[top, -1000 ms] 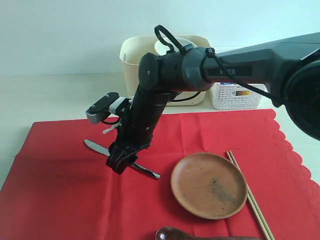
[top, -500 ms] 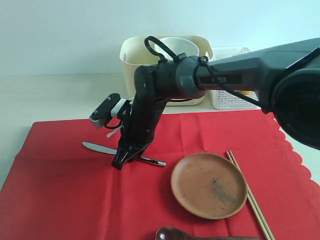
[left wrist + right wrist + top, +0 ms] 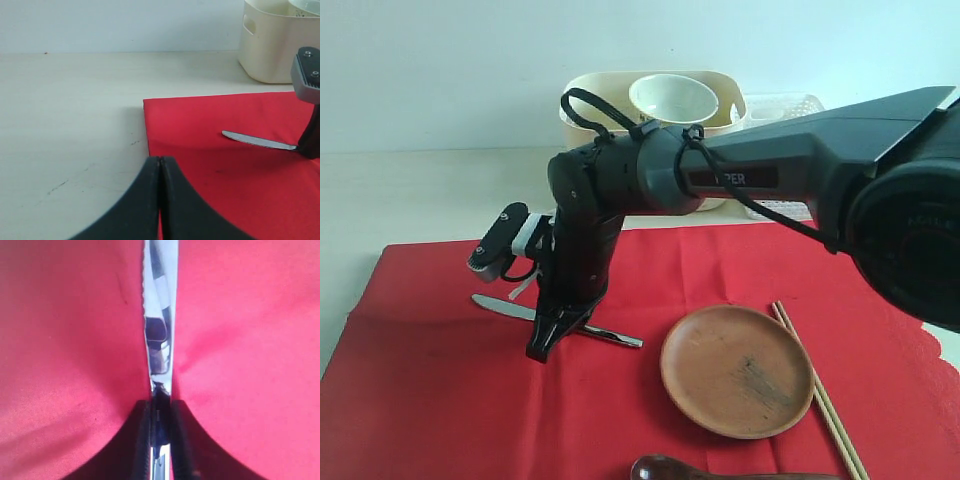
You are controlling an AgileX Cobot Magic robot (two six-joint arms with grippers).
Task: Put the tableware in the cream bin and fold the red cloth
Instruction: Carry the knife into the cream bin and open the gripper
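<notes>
Pale tabletop [image 3: 65, 125] carries the red cloth [image 3: 440, 400], where the right gripper [image 3: 548, 340] pinches the metal knife [image 3: 503, 306] mid-length, best lifted level toward the cream bin [image 3: 582, 130]; the left gripper [image 3: 160, 200] hangs pressed together.

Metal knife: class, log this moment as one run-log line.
right hand: shut on metal knife | knife: on red cloth | left hand: shut, empty | pale bowl: in cream bin

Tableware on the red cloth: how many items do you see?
4, counting the chopsticks as one: the knife in the right hand's grip, the brown plate, the chopsticks beside it, the spoon at the front. Others may be out of frame.
</notes>
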